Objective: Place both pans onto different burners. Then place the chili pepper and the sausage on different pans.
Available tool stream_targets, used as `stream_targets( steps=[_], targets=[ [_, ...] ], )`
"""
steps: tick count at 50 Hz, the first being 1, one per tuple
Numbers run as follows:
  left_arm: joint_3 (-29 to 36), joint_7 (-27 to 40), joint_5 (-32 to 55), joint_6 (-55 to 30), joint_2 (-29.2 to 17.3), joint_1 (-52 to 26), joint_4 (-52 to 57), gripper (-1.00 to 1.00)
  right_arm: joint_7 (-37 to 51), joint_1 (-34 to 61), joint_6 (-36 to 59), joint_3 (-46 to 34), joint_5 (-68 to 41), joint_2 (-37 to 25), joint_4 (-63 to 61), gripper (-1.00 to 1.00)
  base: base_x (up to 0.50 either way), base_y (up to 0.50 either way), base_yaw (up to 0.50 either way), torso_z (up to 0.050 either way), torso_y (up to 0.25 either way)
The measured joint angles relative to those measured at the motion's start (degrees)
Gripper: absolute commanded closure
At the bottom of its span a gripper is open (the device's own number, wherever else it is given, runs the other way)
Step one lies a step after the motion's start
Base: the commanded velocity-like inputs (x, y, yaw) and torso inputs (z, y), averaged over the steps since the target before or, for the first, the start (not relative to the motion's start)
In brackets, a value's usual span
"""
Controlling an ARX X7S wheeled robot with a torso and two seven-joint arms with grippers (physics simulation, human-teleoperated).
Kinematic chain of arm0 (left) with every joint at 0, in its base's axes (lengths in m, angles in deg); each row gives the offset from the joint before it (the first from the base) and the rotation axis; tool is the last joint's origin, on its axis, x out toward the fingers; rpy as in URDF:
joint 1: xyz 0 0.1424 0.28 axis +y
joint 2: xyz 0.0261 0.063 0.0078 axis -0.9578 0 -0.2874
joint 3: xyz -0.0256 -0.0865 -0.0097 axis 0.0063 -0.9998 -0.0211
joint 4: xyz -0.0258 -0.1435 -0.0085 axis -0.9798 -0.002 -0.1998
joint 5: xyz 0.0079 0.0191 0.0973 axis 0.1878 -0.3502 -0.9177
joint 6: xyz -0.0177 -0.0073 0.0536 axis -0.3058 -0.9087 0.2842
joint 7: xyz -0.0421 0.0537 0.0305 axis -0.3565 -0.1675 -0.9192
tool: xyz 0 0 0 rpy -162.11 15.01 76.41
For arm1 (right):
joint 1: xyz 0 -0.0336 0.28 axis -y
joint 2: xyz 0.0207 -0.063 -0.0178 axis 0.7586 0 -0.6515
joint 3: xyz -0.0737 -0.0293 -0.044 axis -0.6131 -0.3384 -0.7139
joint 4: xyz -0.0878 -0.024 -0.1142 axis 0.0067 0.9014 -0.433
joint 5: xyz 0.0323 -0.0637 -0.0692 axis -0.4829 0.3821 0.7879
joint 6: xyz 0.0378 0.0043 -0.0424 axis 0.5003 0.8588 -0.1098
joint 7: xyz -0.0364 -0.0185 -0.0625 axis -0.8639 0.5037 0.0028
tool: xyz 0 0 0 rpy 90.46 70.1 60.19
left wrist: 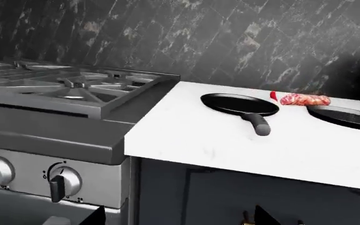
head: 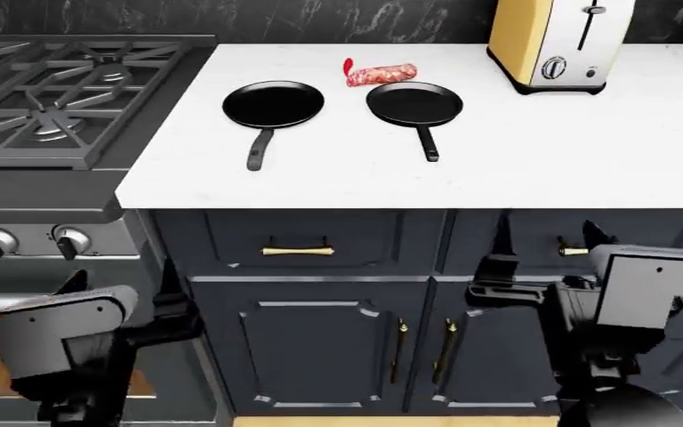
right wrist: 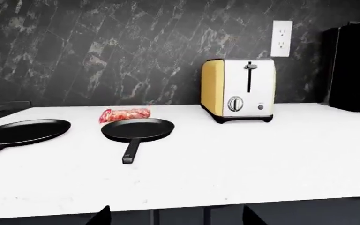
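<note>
On my left wrist camera I see the stove (left wrist: 73, 101) with its burners (left wrist: 73, 89) under grates, and beyond it the white tabletop (left wrist: 230, 140) carrying the left pan (left wrist: 239, 104), the chili pepper (left wrist: 273, 95), the sausage (left wrist: 304, 99) and the edge of the right pan (left wrist: 346, 116); this arm's fingers show at the bottom edge, wide open. On the head camera both arms hang low before the dark cabinets (head: 317, 311), left arm (head: 63, 342) at 7 o'clock, right arm (head: 626, 302) at 5 o'clock, well apart from the pans; pepper and sausage lie at 12 o'clock of the gap between pans. The right wrist camera shows both pans, the sausage behind them, and a toaster (right wrist: 239, 90); fingers show wide open there too.
</note>
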State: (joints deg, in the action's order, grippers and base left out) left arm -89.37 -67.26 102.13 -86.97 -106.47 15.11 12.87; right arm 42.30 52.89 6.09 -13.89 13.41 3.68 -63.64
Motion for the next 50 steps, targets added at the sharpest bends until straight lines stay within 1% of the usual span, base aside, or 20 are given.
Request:
stream_targets(
  steps=[2, 5, 8, 13, 18, 24, 31, 39, 50],
  targets=[
    [-3.52, 2.56, 5.26, -6.62, -2.31, -3.07, 3.30, -1.00, 0.93, 3.36, 5.99, 1.59, -2.02, -0.88, -2.68, -1.00, 0.00, 0.00, 0.00, 0.000, 0.000],
    [-8.13, 7.69, 14.55, -17.24, -5.63, -9.81, 6.08, -1.00, 2.23, 9.23, 15.07, 3.43, -4.85, -2.08, -5.54, -1.00, 0.00, 0.00, 0.00, 0.000, 0.000],
    [-10.78, 13.46, 23.44, -27.25, -8.56, -17.61, 6.77, -1.00, 3.85, 15.27, 23.05, 4.59, -7.94, -3.29, -7.14, -1.00, 0.00, 0.00, 0.00, 0.000, 0.000],
    [-10.63, 22.58, 35.12, -39.73, -12.93, -29.71, 5.00, -1.00, 9.19, 24.09, 32.08, 4.54, -15.69, -6.43, -7.11, -1.00, 0.00, 0.00, 0.00, 0.000, 0.000],
    [-7.85, 30.60, 44.04, -47.22, -16.77, -39.40, 2.10, -1.00, 13.58, 29.98, 37.19, 2.60, -21.84, -9.35, -6.21, -1.00, 0.00, 0.00, 0.00, 0.000, 0.000],
    [-4.24, 37.64, 51.90, -51.92, -19.92, -47.43, -0.76, -1.00, 15.91, 33.57, 39.68, 1.16, -27.02, -11.53, -5.37, -1.00, 0.40, 0.09, 0.00, 0.000, 0.000],
    [-0.89, 42.82, 58.27, -54.15, -21.93, -53.47, -3.07, -1.00, 17.49, 35.76, 41.43, 1.29, -31.72, -12.30, -4.59, -1.00, 0.50, 0.06, 0.00, 0.000, 0.000],
    [1.90, 45.99, 62.83, -54.72, -23.25, -57.36, -4.47, -1.00, 18.77, 37.18, 42.00, 0.68, -34.58, -12.78, -3.80, -1.00, 0.50, 0.09, 0.00, 0.000, 0.000],
    [4.45, 47.43, 65.34, -54.27, -24.42, -59.27, -5.17, -1.00, 20.05, 37.32, 41.71, 0.26, -36.67, -13.37, -2.95, -1.00, 0.50, 0.12, 0.00, 0.000, 0.000]
  ],
)
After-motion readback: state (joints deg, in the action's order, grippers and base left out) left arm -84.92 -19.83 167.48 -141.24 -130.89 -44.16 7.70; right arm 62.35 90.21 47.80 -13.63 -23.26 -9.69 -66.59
